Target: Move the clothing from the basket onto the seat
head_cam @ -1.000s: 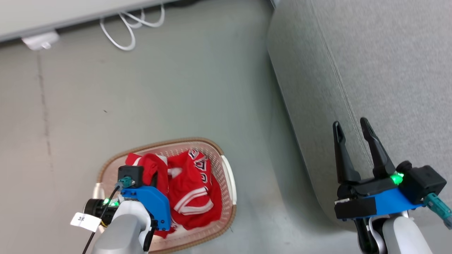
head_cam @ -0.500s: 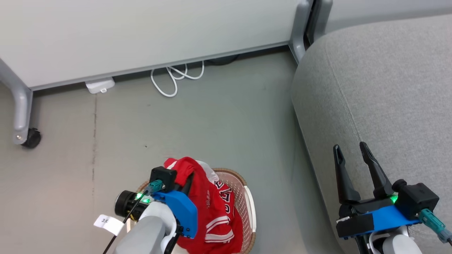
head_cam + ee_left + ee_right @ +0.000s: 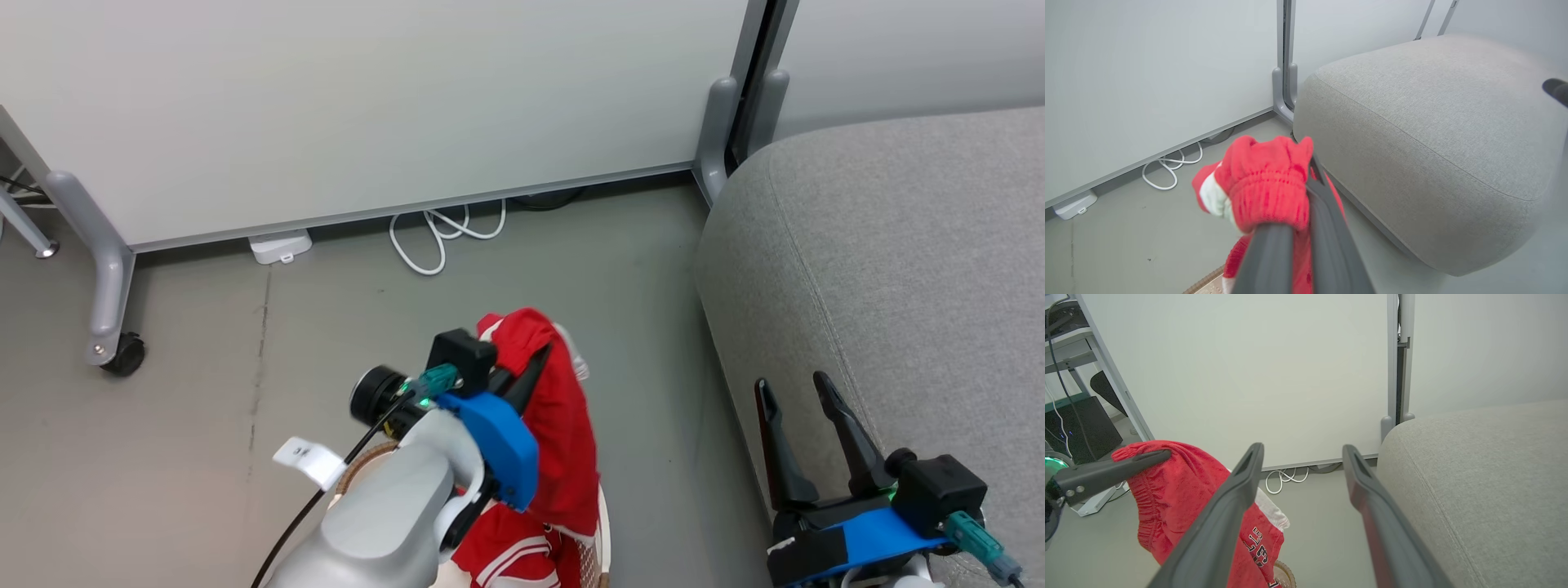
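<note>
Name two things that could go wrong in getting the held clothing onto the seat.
The left gripper pinches only a bunched edge of the clothing, so it may slip free onto the floor. The fabric's lower end hangs down to the basket and might snag its rim, dragging or tipping it.

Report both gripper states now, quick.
Left gripper: shut on clothing.
Right gripper: open, holding nothing.
</note>
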Robot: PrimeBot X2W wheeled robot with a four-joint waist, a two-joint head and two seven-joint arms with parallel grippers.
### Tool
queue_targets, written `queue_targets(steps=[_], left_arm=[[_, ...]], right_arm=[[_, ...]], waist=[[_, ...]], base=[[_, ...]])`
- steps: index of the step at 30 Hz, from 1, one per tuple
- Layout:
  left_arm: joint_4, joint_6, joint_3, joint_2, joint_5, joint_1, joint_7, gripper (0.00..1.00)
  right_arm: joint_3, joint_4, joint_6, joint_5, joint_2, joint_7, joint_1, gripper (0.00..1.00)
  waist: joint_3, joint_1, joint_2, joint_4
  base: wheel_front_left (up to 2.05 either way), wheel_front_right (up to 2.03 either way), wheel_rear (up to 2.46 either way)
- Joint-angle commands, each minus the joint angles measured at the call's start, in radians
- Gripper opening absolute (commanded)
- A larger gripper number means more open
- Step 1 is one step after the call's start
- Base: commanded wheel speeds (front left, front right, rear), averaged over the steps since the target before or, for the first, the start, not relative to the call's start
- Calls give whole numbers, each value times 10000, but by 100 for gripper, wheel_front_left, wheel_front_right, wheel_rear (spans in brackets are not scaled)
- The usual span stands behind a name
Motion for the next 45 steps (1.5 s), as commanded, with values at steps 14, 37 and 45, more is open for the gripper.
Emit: queue_targets(steps=[14, 37, 45], left_arm=[[-1934, 741, -1985, -4, -1487, -1923, 357, 0], [-2351, 1515, -3686, -3, -3687, -3328, 5, 0], [-2367, 1604, -3892, -3, -3969, -3460, -103, 0]], right_arm=[[547, 493, 5, -87, -28, 89, 257, 100], [1279, 478, 5, -321, -26, 610, 300, 100], [1825, 1085, 5, -589, -28, 694, -436, 100]], waist=[[-550, 1, -1, 254], [-803, 1, -1, 313], [-732, 1, -1, 259]], base=[[0, 0, 0], [0, 0, 0], [0, 0, 0]])
